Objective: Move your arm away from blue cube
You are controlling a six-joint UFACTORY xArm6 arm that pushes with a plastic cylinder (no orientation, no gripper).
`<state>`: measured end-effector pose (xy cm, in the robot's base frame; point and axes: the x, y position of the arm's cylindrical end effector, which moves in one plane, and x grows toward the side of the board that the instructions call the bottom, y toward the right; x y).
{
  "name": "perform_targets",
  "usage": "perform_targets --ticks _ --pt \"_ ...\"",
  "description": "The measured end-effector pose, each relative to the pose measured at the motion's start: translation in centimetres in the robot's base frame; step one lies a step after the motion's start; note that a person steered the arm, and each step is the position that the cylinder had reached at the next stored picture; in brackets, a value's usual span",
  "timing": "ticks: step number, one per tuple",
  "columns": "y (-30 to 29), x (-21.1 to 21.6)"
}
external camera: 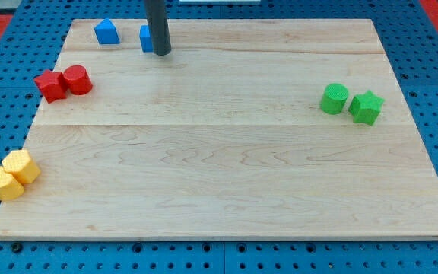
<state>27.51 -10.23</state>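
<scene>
The blue cube point(146, 38) sits near the view's top left on the wooden board point(226, 152), partly hidden behind my dark rod. My tip point(162, 53) rests on the board just to the right of the blue cube, touching or almost touching it. A second blue block point(106, 32), with a peaked top, lies a little further left.
A red star-like block point(50, 85) and a red cylinder point(77, 80) sit together at the left. Two yellow blocks point(12, 176) lie at the lower left edge. A green cylinder point(334, 99) and a green star point(366, 107) are at the right.
</scene>
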Motion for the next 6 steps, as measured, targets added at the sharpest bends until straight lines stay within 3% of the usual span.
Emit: perform_targets --ticks 1,3,4,5,6 --pt "3.0 2.2" --pt "16.0 19.2" --pt "22.9 20.7" --pt "29.6 19.1" --pt "32.1 15.3"
